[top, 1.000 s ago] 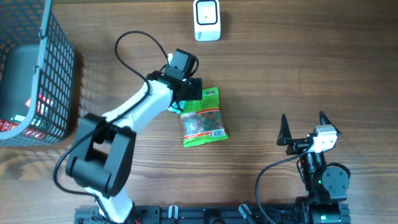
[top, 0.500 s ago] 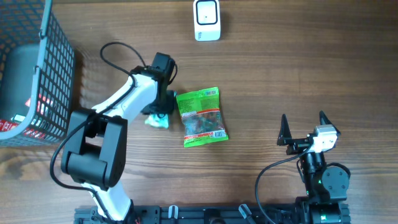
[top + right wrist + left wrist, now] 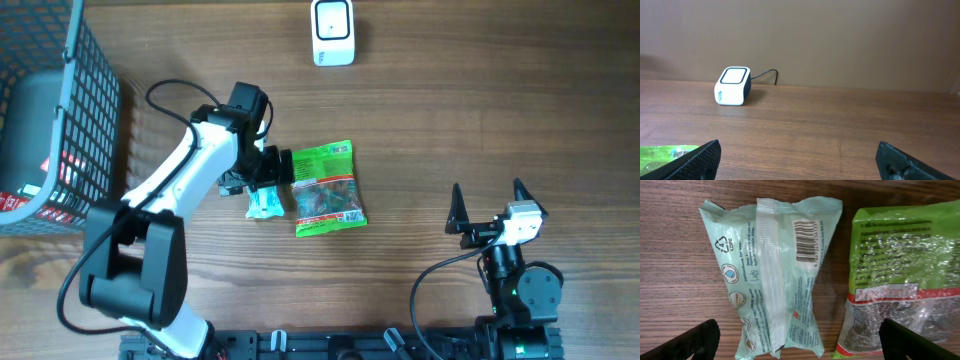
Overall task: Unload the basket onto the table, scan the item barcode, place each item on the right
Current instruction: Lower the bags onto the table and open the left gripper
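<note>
release looks the step in hand: the left end effector (image 3: 800,340) hangs released over the pale wipes pack (image 3: 772,275), lying barcode (image 3: 806,240) up on the bench (image 3: 450,120); next, move away to the left and leave it lying there. right end effector (image 3: 490,208) idles, released. one basket (image 3: 95,100), two packets counting the green bag (image 3: 325,190), one scanner.
</note>
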### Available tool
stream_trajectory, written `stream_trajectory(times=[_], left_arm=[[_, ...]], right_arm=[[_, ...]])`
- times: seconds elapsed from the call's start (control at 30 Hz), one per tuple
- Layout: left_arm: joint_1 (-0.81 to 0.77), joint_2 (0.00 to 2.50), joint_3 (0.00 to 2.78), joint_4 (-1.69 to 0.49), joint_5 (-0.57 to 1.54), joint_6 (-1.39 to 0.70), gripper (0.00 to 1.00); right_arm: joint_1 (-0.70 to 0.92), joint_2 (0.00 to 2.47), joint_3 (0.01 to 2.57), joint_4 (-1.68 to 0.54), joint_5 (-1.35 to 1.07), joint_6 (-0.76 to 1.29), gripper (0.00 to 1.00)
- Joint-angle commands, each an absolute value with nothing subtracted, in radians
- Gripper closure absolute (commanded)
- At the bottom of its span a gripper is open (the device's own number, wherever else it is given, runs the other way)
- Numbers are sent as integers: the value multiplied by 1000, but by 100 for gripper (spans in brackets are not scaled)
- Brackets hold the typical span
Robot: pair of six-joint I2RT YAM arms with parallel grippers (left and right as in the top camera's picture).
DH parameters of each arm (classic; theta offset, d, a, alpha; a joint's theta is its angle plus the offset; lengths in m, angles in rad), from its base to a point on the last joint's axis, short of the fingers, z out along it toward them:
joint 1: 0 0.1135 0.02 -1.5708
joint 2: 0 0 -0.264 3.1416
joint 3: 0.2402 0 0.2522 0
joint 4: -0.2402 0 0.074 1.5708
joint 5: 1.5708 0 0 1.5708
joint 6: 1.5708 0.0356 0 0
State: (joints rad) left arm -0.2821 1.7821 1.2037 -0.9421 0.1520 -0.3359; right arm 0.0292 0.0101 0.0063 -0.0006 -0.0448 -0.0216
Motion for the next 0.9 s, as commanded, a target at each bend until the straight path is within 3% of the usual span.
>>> stream_trajectory(times=[0.0,0.33,0.53,0.6,0.63,0.7,0.8,0.87], left_arm=[[-286,1767,1209,-943,163,-368,0],[-371,1767,1209,-946,-77,-453,0],[-273,1745,1209,-932,-58,-453,3],[-215,1745,1209,-941,-57,-453,22],[-186,1745,1208,-949,-58,-453,52],[-168,1745,1198,-950,-68,-453,92],[-167,1745,1115,-910,-116,-454,91],[-168,1745,989,-730,-107,-452,89]], right_arm=[[27,5,5,2,-53,-26,0],[27,5,5,2,-53,-26,0],[27,5,5,2,-53,-26,0],[27,5,5,2,-53,-26,0],[27,5,5,2,-53,-26,0],[27,5,5,2,-54,-26,1],[27,5,5,2,-54,-26,0],[27,5,5,2,-53,-26,0]])
